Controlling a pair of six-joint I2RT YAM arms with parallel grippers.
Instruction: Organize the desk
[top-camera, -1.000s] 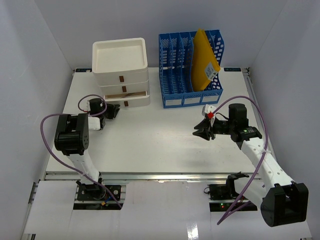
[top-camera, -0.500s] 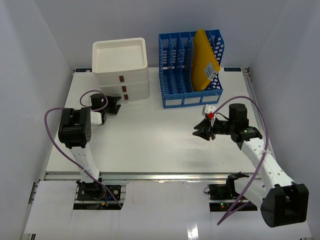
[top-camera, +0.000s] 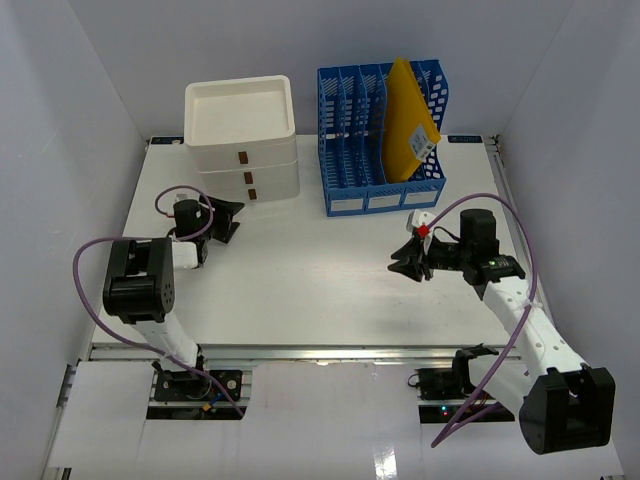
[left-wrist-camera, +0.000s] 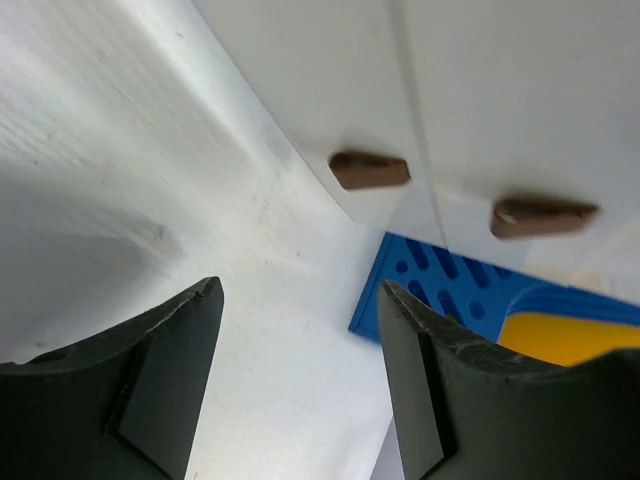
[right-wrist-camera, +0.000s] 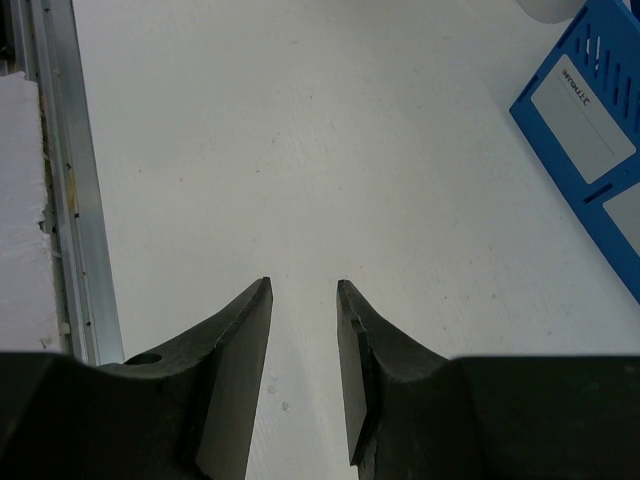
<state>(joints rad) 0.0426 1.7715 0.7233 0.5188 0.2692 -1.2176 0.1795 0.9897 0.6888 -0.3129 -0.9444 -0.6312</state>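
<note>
Top external view is showing the three-drawer box with its bottom drawer now sitting flush, and the left gripper is spreading empty just before it. The right gripper is hovering narrowly parted, empty, over the desk spanning beneath both arms; drawer-closing looks finished.

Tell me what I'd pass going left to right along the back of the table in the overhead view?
White drawer box → blue file rack → yellow envelope, standing in the rack's right-hand slots.
</note>
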